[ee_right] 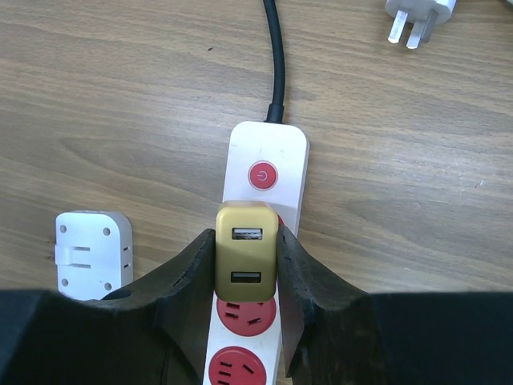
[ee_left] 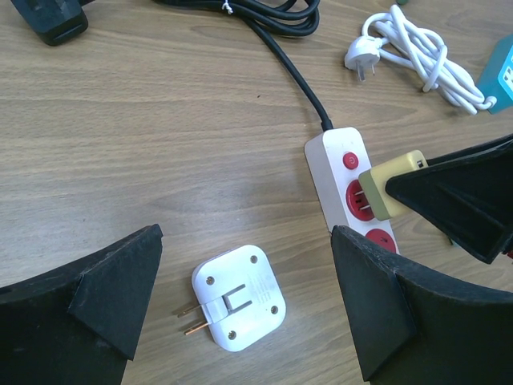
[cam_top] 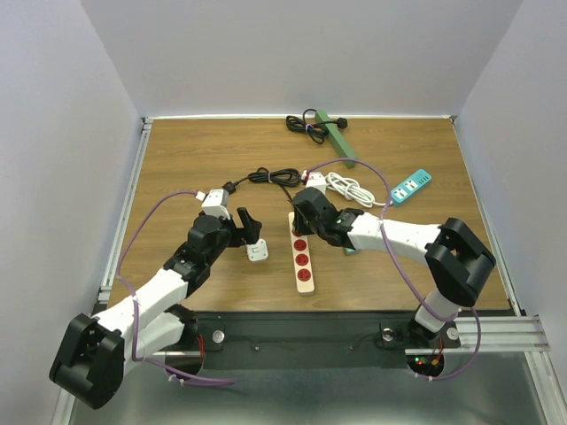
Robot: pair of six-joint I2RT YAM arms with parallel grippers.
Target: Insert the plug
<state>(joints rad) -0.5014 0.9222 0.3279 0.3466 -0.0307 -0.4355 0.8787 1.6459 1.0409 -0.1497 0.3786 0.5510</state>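
— What is lying left of the white power strip with red round sockets [ee_right: 265,152]?
— The left gripper [ee_left: 244,237] is hanging there with its fingers spread wide, gripping nothing. Under it a white square adapter with two bare prongs [ee_left: 238,298] is lying flat, near the strip but apart from it.
— And over the strip itself?
— The right gripper [ee_right: 246,241] is pinching a mustard-yellow boxy USB charger plug [ee_right: 246,255] by its sides, holding it at the strip's first socket, next to the red switch [ee_right: 263,176]. Its prongs are showing against the socket face; how deep they are sitting, I cannot tell.
— Right of the strip?
— A coiled white cord with a white plug [ee_left: 417,56] is lying well apart from it, out past the strip's cabled end.
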